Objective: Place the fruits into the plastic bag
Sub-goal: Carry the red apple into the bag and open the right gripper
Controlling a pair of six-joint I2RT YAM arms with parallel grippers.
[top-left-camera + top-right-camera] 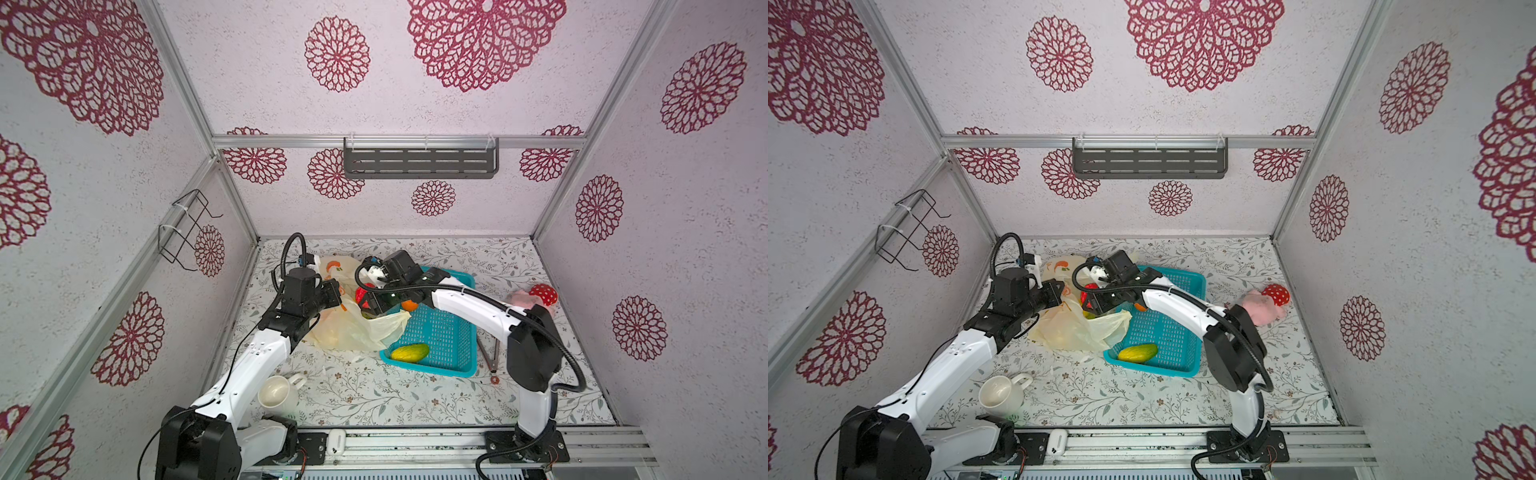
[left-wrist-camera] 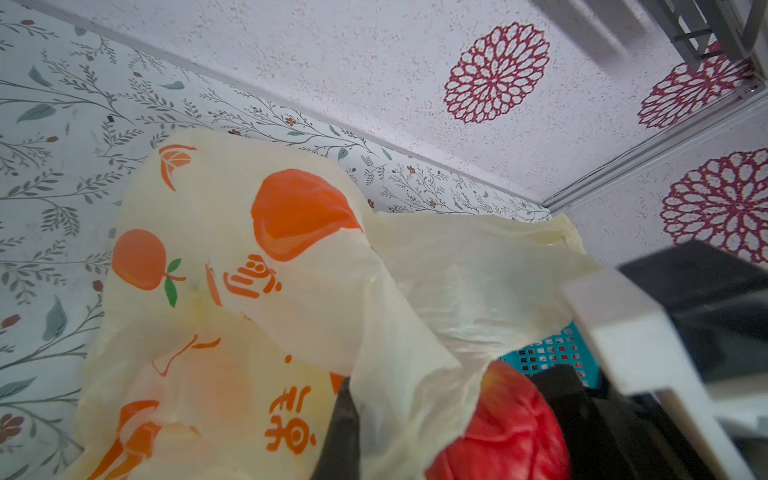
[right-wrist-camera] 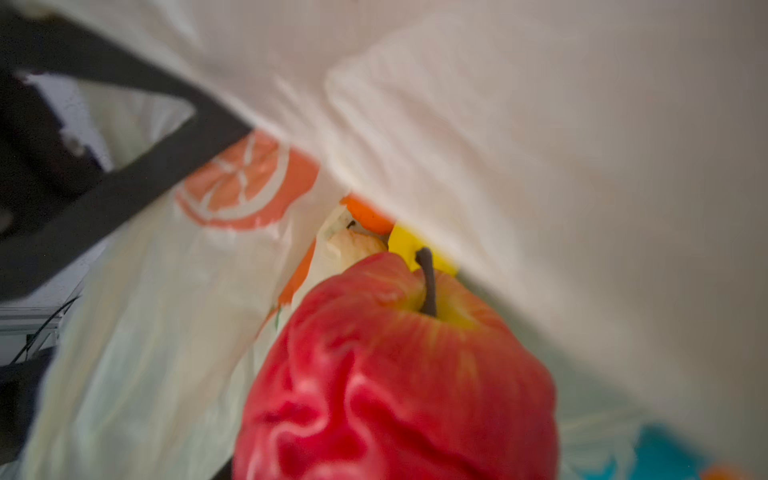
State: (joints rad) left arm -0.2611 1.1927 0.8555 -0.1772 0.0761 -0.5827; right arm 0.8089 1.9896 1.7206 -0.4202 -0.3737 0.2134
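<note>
**A:** Top views first. What are the two claws doing?

**B:** The left gripper (image 1: pixel 336 293) is pinching the rim of the plastic bag (image 1: pixel 353 332). Its jaws are fully closed on the film and are holding that edge raised. The right gripper (image 1: pixel 370 303) is hovering across the middle and squeezing the red apple (image 1: pixel 360 294) between half-parted jaws, right at the bag's mouth.

**A:** And the other fruits?

**B:** In both top views the mango (image 1: pixel 1138 353) is lying in the front corner of the teal basket (image 1: pixel 1171 332). The orange (image 1: pixel 1140 307) is sitting at the basket's far side, partly under the right arm. A cream mug (image 1: pixel 278 395) is sitting near the left arm's base. A mushroom plush (image 1: pixel 543 294) is lying well apart, over on the right.

**A:** Left wrist view?

**B:** The printed bag is filling most of it, with its film draping over the claw's dark finger (image 2: pixel 341 432). The apple is showing just beside that fold, with a patch of basket behind it.

**A:** Right wrist view?

**B:** The apple is crowding the foreground, with its stem pointing into the bag's opening. The jaws gripping it are sitting out of frame. Deeper inside, a cream-beige fruit (image 3: pixel 353 245) and a yellow fruit (image 3: pixel 409 245) are lying blurred against each other. The left claw's frame is holding the rim beside the opening.
</note>
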